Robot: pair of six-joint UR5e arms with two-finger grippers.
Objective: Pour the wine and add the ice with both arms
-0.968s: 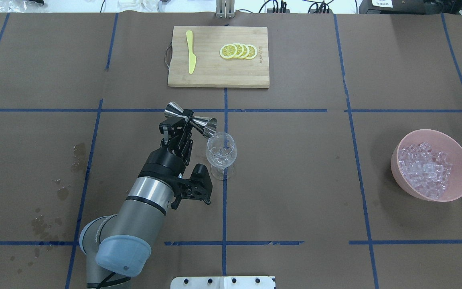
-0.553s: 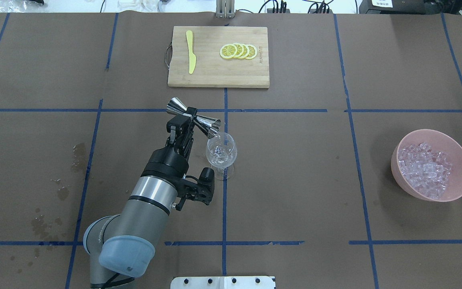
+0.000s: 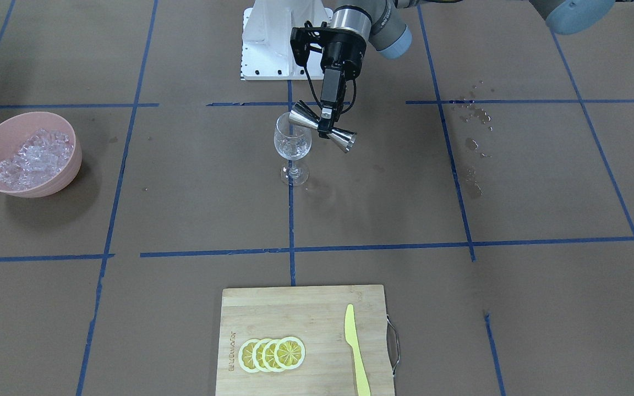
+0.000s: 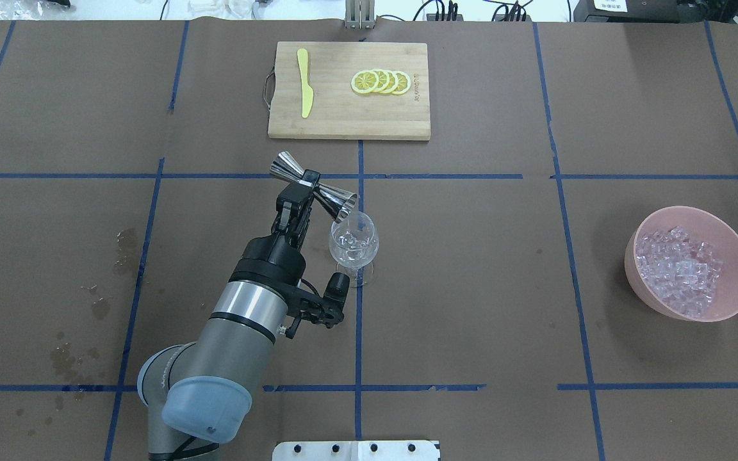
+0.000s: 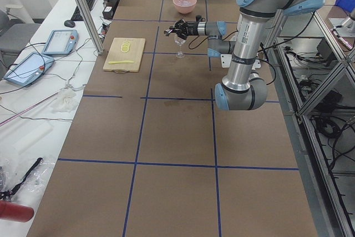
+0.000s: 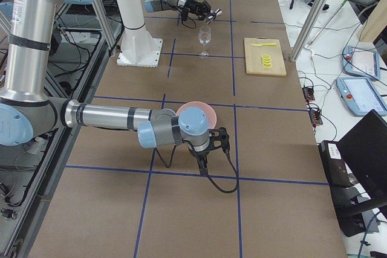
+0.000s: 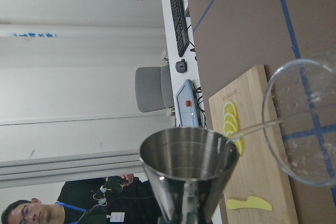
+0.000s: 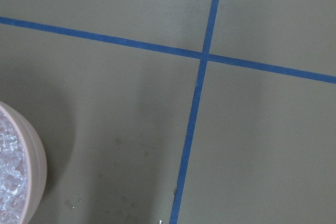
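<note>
Wine is too little for you to make out in any view. Your best lead is the steel measuring cup, a double cone lying almost on its side. In the overhead view its long axis runs from far-left to near-right. The near-right mouth points at the rim of the glass; whether it touches the rim or hangs just above it, you cannot tell.

The left gripper is clamped on the cup's narrow waist, with the glass just to its right. The left wrist view lets you look into that mouth: shiny steel walls, the glass rim close beside it, and a person in dark clothes beyond the table. The front view shows the glass upright on its stem and glinting inside; you cannot tell what it holds.

The ice fills the pink bowl, well apart on the robot's right. Only the right side view shows the right gripper, hanging near that bowl; you cannot tell whether its jaws are apart or together. A cutting board with lemon slices and a yellow knife lies at the far edge.
</note>
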